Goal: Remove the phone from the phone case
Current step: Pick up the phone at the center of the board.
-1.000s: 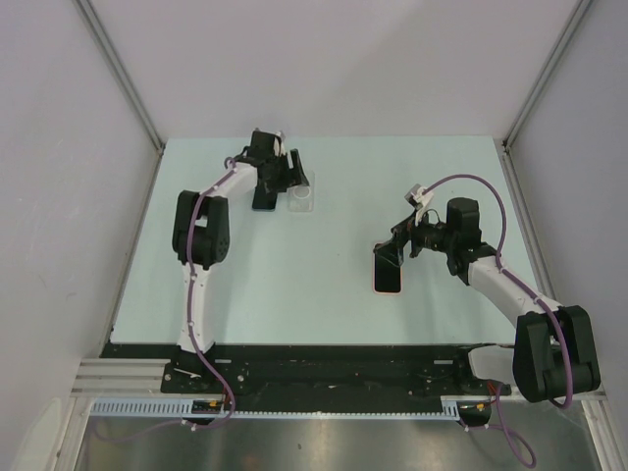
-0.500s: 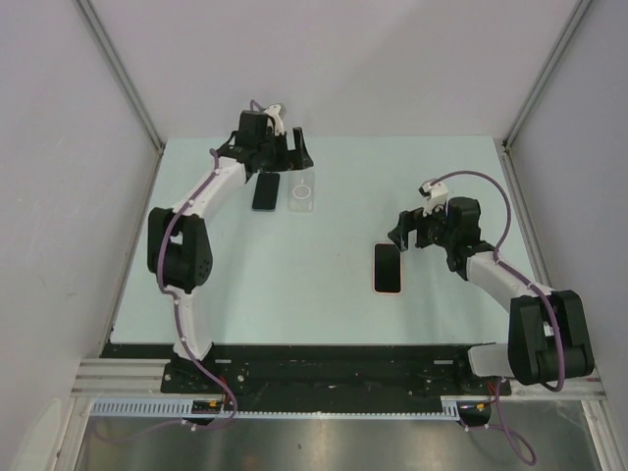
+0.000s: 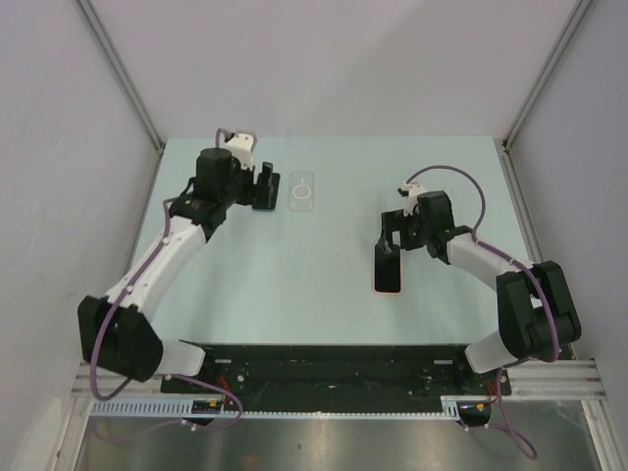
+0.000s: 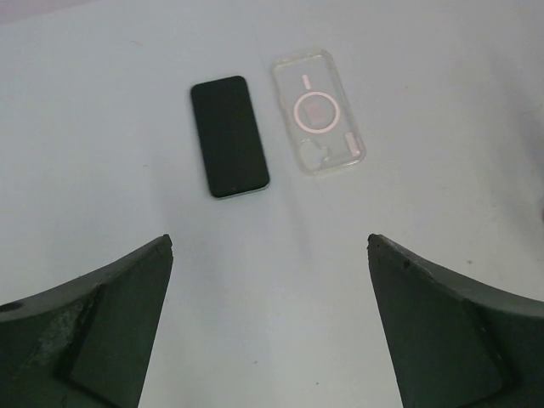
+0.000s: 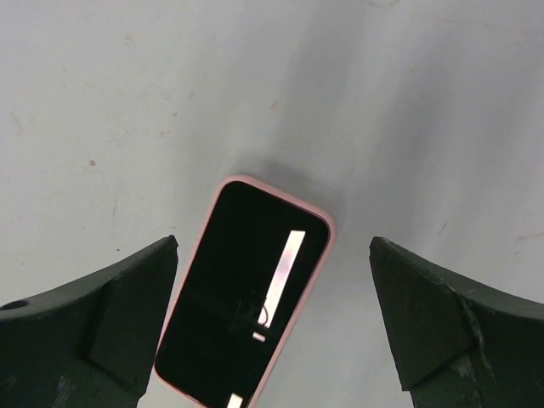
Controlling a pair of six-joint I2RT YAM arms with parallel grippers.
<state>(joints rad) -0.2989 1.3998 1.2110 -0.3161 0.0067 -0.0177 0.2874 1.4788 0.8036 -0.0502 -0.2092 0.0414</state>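
Bare black rectangular phone [image 4: 229, 136] flat on pale tabletop [image 4: 442, 68], just beside clear plastic case with pink ring [image 4: 318, 112], not touching. Left gripper [image 4: 270, 244] spread wide, holding nothing. Right gripper [image 5: 274, 244] likewise, over pink-cased dark-screened phone [image 5: 246, 293].

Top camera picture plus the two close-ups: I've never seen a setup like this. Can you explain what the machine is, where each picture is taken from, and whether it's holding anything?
These are two robot arms bolted at the near edge of a pale table. The wide picture looks down from above and behind them. Each close-up comes from a camera on one wrist, so the dark shapes at the bottom corners are that gripper's own fingers. The left gripper is open above a black phone lying beside, not touching, an empty clear case. The right gripper is open above a pink-cased phone. Nothing is held.
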